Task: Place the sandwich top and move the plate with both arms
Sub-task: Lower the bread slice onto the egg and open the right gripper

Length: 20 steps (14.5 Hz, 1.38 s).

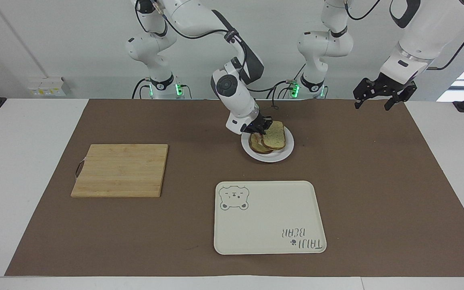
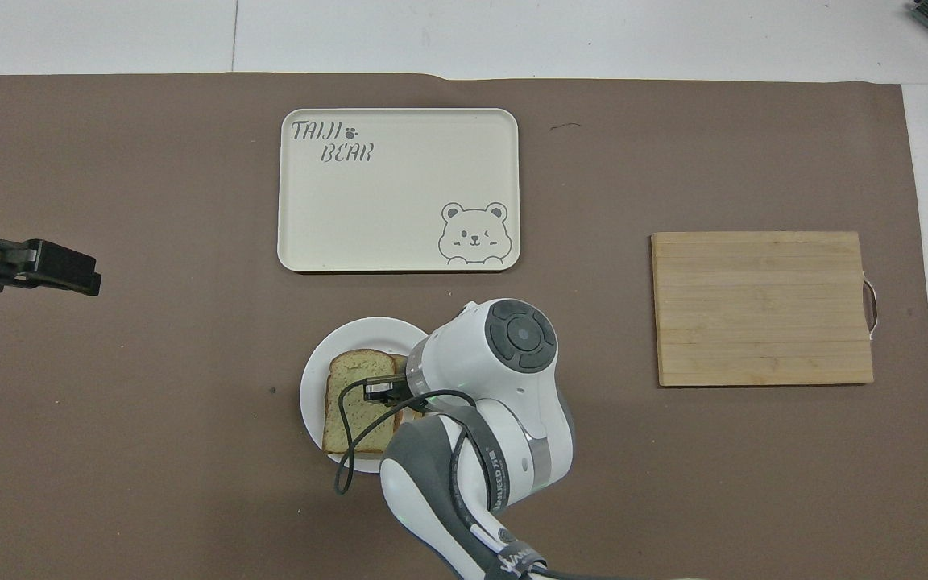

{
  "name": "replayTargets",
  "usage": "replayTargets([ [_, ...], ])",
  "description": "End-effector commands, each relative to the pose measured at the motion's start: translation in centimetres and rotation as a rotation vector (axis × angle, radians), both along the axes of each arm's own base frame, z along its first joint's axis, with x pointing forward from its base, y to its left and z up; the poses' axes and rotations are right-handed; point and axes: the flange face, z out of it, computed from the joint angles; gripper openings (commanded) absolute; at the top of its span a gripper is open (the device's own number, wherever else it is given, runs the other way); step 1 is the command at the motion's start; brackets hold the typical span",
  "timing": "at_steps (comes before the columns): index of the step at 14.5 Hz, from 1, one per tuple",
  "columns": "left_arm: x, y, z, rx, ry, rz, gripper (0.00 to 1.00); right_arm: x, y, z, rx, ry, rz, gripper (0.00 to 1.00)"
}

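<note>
The white plate [image 1: 285,153] [image 2: 349,331] sits on the brown mat near the robots, carrying a lower bread slice [image 1: 257,148]. My right gripper [image 1: 262,129] [image 2: 380,391] is shut on one edge of the sandwich top [image 1: 275,137] [image 2: 354,403]. This speckled slice hangs low and slightly tilted over the lower slice, shifted a little toward the left arm's end. Whether it rests on the lower slice I cannot tell. My left gripper [image 1: 380,98] [image 2: 57,267] waits open and holding nothing above the mat at the left arm's end.
A cream tray with a bear drawing [image 1: 270,217] [image 2: 398,189] lies farther from the robots than the plate. A wooden cutting board [image 1: 120,170] [image 2: 762,308] lies toward the right arm's end of the table.
</note>
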Motion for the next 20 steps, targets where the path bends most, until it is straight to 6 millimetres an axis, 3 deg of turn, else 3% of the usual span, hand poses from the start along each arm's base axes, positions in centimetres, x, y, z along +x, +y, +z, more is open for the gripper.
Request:
replayTargets([
  [1,-0.5,0.4,0.4,0.012,-0.004,-0.005,1.00,-0.5,-0.1,-0.5,0.018,-0.014,0.012,0.00],
  [5,-0.5,0.5,0.4,0.012,-0.004,-0.003,1.00,-0.4,-0.2,-0.6,0.015,-0.006,-0.001,0.00],
  [6,-0.5,0.4,0.4,0.012,-0.004,-0.005,1.00,-0.3,-0.4,-0.6,0.014,-0.005,-0.004,0.10],
  [7,-0.5,0.4,0.4,0.012,-0.004,-0.005,1.00,-0.2,-0.4,-0.7,0.013,-0.004,-0.005,0.33],
  [8,-0.5,0.5,0.4,0.012,-0.004,-0.003,1.00,-0.1,-0.5,-0.7,0.014,-0.004,-0.010,0.63],
  [9,-0.5,0.6,0.4,0.012,-0.004,-0.002,1.00,0.1,-0.4,-0.7,0.015,-0.010,-0.005,1.00],
  [15,-0.5,0.5,0.4,0.012,-0.004,-0.003,1.00,1.9,-1.2,0.2,-0.005,-0.056,-0.003,1.00],
  [20,-0.5,0.6,0.4,0.012,-0.004,-0.002,1.00,5.3,-6.4,3.5,-0.082,-0.157,0.008,1.00],
])
